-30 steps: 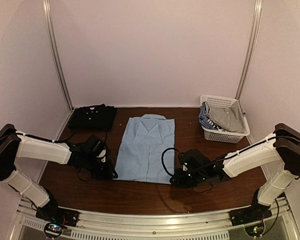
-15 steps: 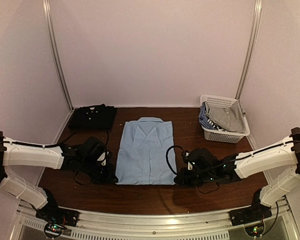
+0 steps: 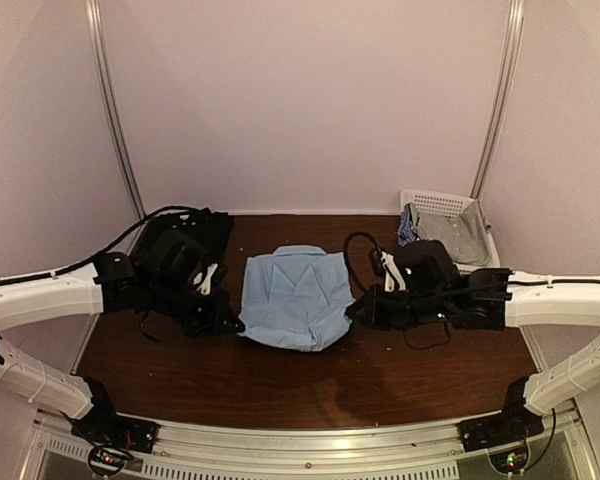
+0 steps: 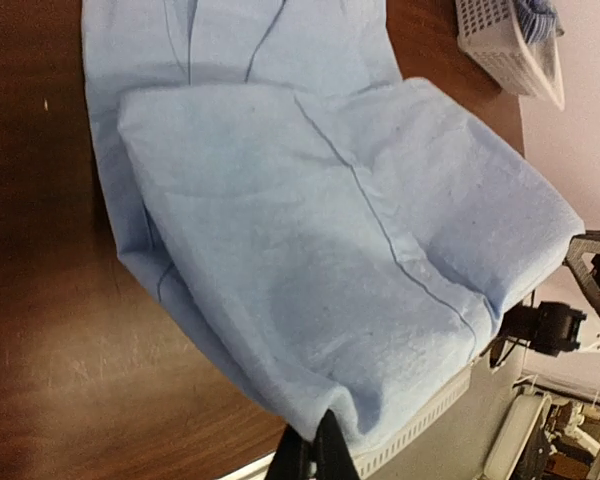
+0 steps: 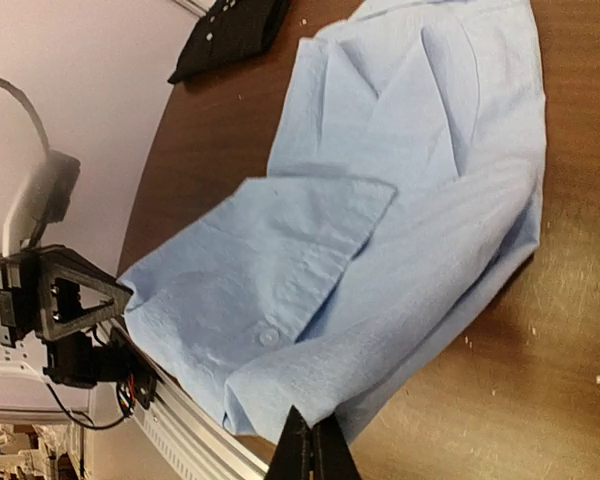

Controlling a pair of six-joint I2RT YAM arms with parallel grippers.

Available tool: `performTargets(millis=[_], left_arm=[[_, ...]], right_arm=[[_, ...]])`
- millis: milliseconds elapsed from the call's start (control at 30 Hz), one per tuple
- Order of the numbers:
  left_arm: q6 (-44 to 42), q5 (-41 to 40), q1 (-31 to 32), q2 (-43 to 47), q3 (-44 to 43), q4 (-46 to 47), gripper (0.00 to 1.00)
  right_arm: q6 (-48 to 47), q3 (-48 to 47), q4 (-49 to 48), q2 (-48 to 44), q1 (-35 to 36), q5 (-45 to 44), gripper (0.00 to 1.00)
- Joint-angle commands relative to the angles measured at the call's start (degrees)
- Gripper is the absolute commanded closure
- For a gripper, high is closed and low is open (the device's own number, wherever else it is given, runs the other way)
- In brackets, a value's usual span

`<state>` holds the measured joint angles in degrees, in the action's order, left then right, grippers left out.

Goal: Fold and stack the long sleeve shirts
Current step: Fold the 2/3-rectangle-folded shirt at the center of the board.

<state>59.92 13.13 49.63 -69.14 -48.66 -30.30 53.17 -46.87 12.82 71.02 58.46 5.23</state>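
Note:
The light blue shirt (image 3: 298, 298) lies mid-table, its near hem lifted and carried back over its body. My left gripper (image 3: 230, 322) is shut on the hem's left corner; the cloth (image 4: 320, 280) hangs from my closed fingertips (image 4: 318, 452). My right gripper (image 3: 354, 312) is shut on the right corner; the shirt (image 5: 380, 250) drapes from my fingertips (image 5: 315, 452). The black shirt (image 3: 208, 226) lies folded at the back left, mostly hidden behind my left arm; it also shows in the right wrist view (image 5: 230, 35).
A white lattice basket (image 3: 438, 204) with grey and checked clothes stands at the back right, partly behind my right arm; it shows in the left wrist view (image 4: 500, 50). Metal rail (image 3: 300, 440) runs along the near edge.
Both grippers rose and moved away from me with the hem corners, folding the blue shirt's lower half up over its upper half. The arms now stretch further over the table.

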Motion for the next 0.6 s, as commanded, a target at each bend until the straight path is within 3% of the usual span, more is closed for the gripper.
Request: performTargets(millis=[0,267,433,567], left_arm=[[-7.44,6.74,-10.17,-8.04,-8.63,4.10,1.00],[-17.35,19.60,-28.96,-40.68,-35.02,9.22,1.00],[-18.23,24.50,-32.39,-60.57,-53.12,12.18,1.00],[-18.40,26.08,-32.19,-69.48,-63.10,10.31,1.00]], right_arm=[[-8.22,-9.99,0.27,7.75,-9.72,4.15,1.00],[-14.28,-37.43,-1.70,40.08,-26.91,14.82,1.00],[-15.14,-57.09,3.25,60.04,-31.38,15.62,1.00],[-17.23,-64.83,7.08,67.34,-32.09,14.11,1.00]])
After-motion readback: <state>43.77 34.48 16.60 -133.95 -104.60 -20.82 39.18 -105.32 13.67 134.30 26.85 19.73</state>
